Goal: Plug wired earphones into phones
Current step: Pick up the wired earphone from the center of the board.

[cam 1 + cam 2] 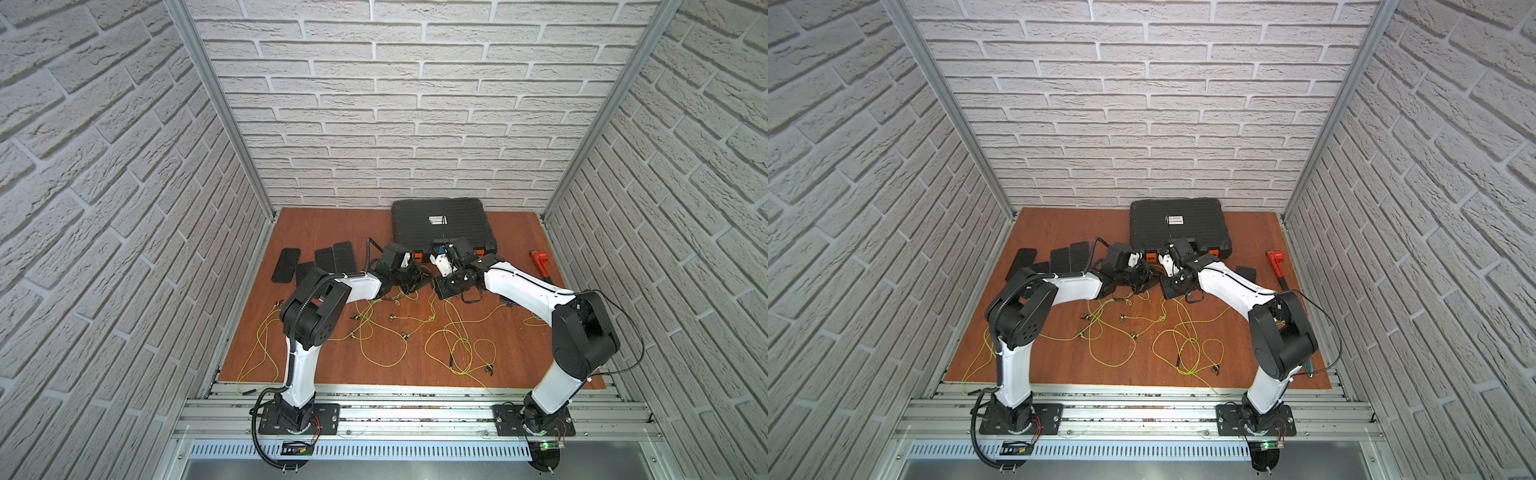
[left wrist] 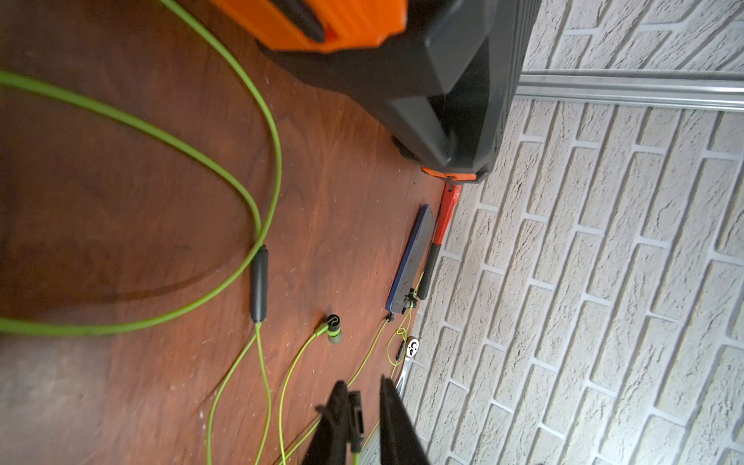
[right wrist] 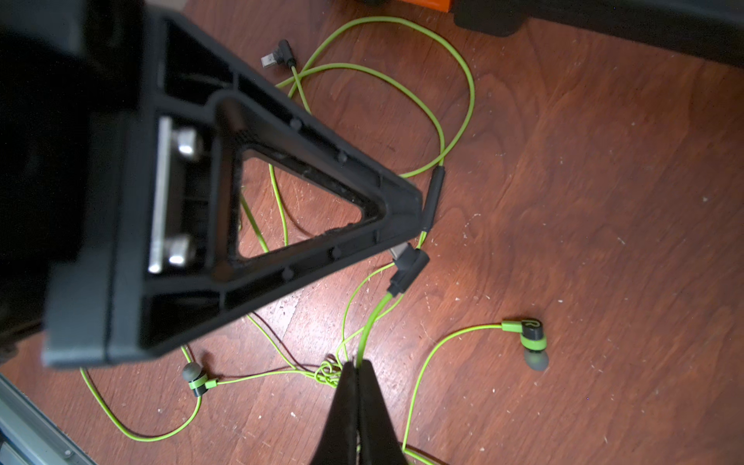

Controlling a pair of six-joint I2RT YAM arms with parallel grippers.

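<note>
The back-left corner of the table (image 1: 332,226) lies bare and open to a reach, as does the strip between the black case (image 1: 440,228) and the right wall (image 1: 665,249), though the case blocks the back middle and a red wrench (image 1: 540,264) lies at that strip's near end. Earphone cables (image 2: 277,161) sprawl across the centre, and the phones (image 1: 324,259) crowd the left side. Just before the case the left gripper (image 2: 363,384) and right gripper (image 3: 357,366) nearly meet, leaving a narrow gap.
</note>
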